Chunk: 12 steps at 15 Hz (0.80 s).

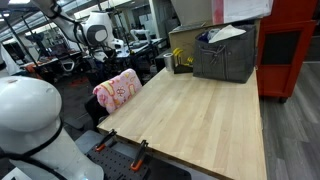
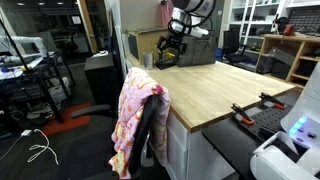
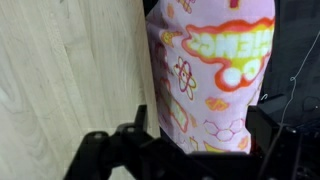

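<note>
A: What's the setting?
B: A lab, with a pale wooden table (image 1: pixel 200 115) in front of me. My gripper (image 3: pixel 198 135) has its fingers spread wide, holding nothing, hovering above the pink printed cloth (image 3: pixel 205 60).
A: Where's that cloth?
B: Draped over a dark chair (image 2: pixel 152 135) back, just beside the table's edge. A grey bin (image 1: pixel 225 58) stands at the table's far end.

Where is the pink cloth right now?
In both exterior views the pink cloth drapes over a chair at the edge of the wooden table, beneath the open gripper in the wrist view.
</note>
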### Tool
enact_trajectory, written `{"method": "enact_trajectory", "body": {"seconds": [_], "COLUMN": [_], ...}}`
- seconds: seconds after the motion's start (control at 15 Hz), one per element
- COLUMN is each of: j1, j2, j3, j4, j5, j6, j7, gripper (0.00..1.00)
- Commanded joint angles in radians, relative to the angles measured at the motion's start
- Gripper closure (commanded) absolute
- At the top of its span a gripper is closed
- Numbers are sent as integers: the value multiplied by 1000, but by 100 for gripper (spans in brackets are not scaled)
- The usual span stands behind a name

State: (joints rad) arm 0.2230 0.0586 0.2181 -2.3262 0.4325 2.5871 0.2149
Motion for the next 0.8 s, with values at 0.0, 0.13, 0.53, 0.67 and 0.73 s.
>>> {"method": "enact_trajectory", "body": {"seconds": [0.0, 0.13, 0.53, 0.67, 0.73], "j1": [6, 13, 29, 32, 34], "j2": [55, 90, 219, 269, 292], "j3": [15, 21, 28, 31, 32], "j4": [58, 90, 210, 264, 290], "j5": [-25, -44, -131, -140, -145], "j6": [17, 17, 15, 9, 6], "j7": [-36, -39, -36, -41, -42], "gripper": [0, 0, 0, 0, 0]}}
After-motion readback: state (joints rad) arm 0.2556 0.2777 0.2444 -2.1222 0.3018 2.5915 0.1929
